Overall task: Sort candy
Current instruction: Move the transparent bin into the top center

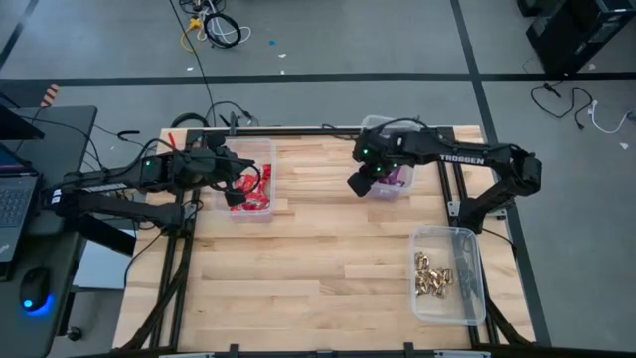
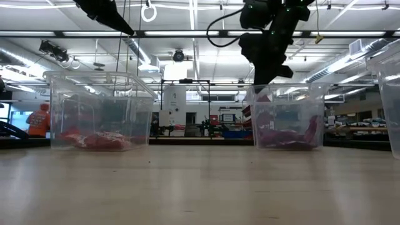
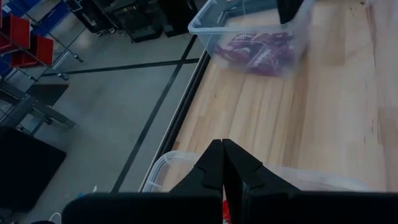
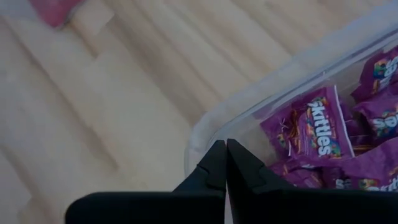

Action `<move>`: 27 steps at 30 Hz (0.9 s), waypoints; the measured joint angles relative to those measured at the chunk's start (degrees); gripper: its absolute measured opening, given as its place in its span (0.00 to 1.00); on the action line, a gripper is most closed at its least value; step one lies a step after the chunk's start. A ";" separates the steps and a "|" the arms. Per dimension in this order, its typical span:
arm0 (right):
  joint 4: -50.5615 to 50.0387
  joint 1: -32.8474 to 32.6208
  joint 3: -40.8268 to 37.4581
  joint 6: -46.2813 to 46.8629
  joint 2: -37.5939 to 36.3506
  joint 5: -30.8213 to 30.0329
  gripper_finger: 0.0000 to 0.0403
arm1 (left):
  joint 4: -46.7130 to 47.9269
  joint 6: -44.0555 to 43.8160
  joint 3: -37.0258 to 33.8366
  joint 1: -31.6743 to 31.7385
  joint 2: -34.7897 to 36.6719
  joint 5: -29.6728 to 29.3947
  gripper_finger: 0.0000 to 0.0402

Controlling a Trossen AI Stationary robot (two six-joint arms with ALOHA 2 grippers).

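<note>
The candy sits fully sorted in three clear bins on the counter: red packets (image 1: pixel 250 199) in the far-left bin (image 1: pixel 266 149), purple packets (image 4: pixel 314 127) in the far-centre bin (image 1: pixel 370 124), gold pieces (image 1: pixel 433 274) in the near-right bin (image 1: pixel 467 298). No loose candy shows on the bare wood.

The left gripper (image 1: pixel 237 189) hangs above the red bin, jaws closed on nothing. The right gripper (image 1: pixel 360 183) hangs above the near-left rim of the purple bin — jaws likewise closed and empty.

Handling, as judged: the flat packets look light, soft and crinkly, with slick film; pinch one across its short width near an edge seam. The gold pieces look small and firm — likely to slip.

The packets lie flat and overlapping, long axes pointing in mixed directions; no common orientation can be read.
</note>
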State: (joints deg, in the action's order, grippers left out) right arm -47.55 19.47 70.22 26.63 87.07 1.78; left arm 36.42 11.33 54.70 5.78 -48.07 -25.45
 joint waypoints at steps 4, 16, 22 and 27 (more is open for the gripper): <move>0.03 -2.69 0.00 1.37 0.00 0.91 0.00 | 0.00 0.00 0.00 0.00 0.00 0.00 0.00; 5.26 -12.26 0.00 7.66 0.02 5.19 0.00 | -0.02 0.00 0.00 0.00 0.00 -0.02 0.00; 6.45 -16.24 0.36 10.49 -0.07 5.71 0.00 | -0.10 0.13 0.00 0.00 0.00 -0.02 0.00; 3.13 -16.77 4.09 10.58 -0.12 2.68 0.00 | -0.20 0.24 0.00 0.00 0.00 -0.04 0.00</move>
State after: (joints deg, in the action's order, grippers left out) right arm -44.42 2.70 74.31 37.21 86.95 4.46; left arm 36.23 11.57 54.70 5.78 -48.07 -25.50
